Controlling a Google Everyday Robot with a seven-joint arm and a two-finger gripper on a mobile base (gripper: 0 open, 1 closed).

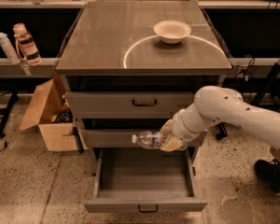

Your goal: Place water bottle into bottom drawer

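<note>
My pincer (165, 139), at the end of a white arm (233, 113) reaching in from the right, clasped the water bottle (148, 140) by its base end. The bottle lay on its side in the air with its white cap pointing left. It hung in front of the middle drawer (102, 137) and above the back part of the bottom drawer (126, 204), touching neither the floor nor the walls of that drawer. The bottom drawer stood pulled out, showing its grey floor. The middle drawer and the top drawer (107, 104) were pushed in. A white bowl (172, 31) sat toward the back right of the cabinet top (107, 41). To the left of the cabinet stood an open cardboard box (44, 118) on the floor. Above it, on a ledge, were a pinkish bottle (27, 44) and a white tube-like bottle (6, 48).
</note>
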